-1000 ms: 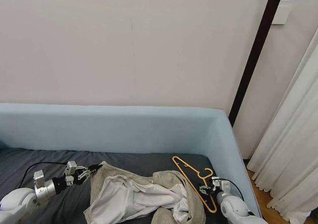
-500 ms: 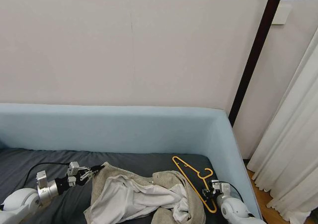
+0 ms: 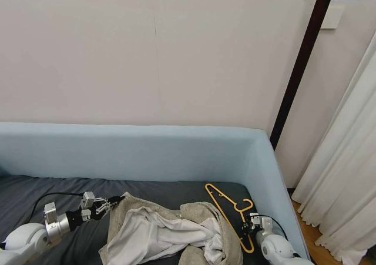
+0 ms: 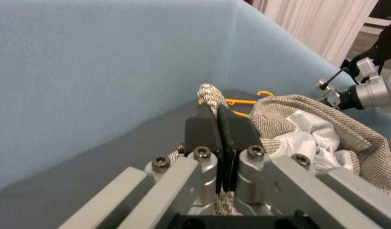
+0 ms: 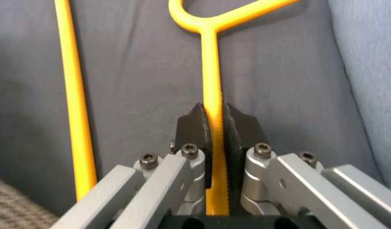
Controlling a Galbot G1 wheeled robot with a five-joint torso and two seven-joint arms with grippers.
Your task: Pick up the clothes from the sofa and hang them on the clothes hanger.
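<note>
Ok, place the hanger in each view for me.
Head view: the hanger lies on the seat, to the right of the clothes.
Left wrist view: part of it shows beyond the left gripper, beside the clothes.
Right wrist view: one of its shoulder arms is clamped in the right gripper.
Shared landmark: the blue sofa wall.

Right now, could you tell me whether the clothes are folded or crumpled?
Crumpled: the clothes lie bunched on the sofa, one edge pinched in the left gripper.

No text, label, brand, number or sign can be read anywhere here.
</note>
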